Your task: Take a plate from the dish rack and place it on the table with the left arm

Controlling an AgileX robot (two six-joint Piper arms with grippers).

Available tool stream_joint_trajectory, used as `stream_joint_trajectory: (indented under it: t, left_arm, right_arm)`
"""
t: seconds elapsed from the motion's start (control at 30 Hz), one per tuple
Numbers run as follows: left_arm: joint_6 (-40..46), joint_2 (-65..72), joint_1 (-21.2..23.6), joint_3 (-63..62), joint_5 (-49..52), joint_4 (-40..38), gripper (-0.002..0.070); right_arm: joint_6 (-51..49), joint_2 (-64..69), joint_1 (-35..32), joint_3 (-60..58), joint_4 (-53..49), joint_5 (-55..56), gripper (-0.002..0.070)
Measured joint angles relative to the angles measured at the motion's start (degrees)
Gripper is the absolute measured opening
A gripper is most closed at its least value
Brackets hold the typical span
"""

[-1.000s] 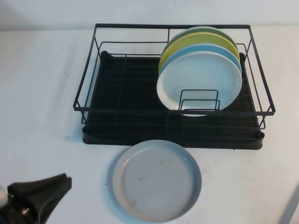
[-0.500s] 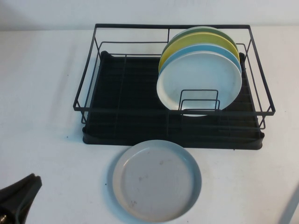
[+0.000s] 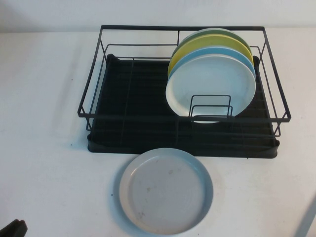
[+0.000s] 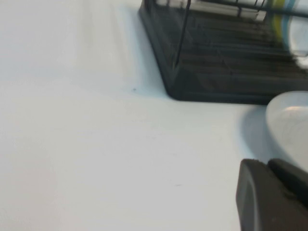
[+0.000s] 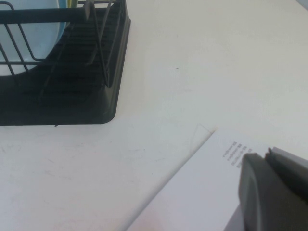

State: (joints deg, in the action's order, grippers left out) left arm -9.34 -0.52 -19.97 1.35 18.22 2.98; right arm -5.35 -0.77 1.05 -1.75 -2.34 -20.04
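The pale grey plate [image 3: 165,190] lies flat on the white table [image 3: 44,148], just in front of the black wire dish rack [image 3: 128,98]. Nothing holds it. Only a black tip of my left gripper [image 3: 12,229] shows at the bottom left corner of the high view, well to the left of the plate. In the left wrist view the left gripper [image 4: 267,166] is shut and empty, with the plate's rim [image 4: 291,120] and the rack's corner [image 4: 216,72] beyond it. My right gripper [image 5: 265,156] is shut and empty over a white printed sheet [image 5: 202,192].
A cream plate [image 3: 212,84] stands upright in the right half of the rack, with a light blue plate [image 3: 242,55], a yellow plate [image 3: 197,47] and a green plate [image 3: 210,33] behind it. The rack's right corner [image 5: 72,82] shows in the right wrist view.
My left gripper has drawn back down and left, from beside the plate to almost out of the high view. The plate and the rack have not moved.
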Motion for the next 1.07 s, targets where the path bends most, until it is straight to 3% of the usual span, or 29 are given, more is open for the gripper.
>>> stream_joint_trajectory:
  t: [0.23,0.5,1.07]
  left_arm:
    - [14.9,0.0,4.9,0.0,1.6,-0.9,-0.0001]
    - [16.9,0.0,12.7,0.0,1.6,-2.4,-0.0001]
    - [17.1,0.0,9.9,0.0,1.6,-4.1,-0.0001]
  right_arm:
    - [0.0,0.0,0.0,0.0,0.0,0.0,-0.0018]
    - [0.0,0.0,0.0,0.0,0.1,0.0,-0.0018]
    - [0.0,0.0,0.0,0.0,0.1,0.0,-0.0018]
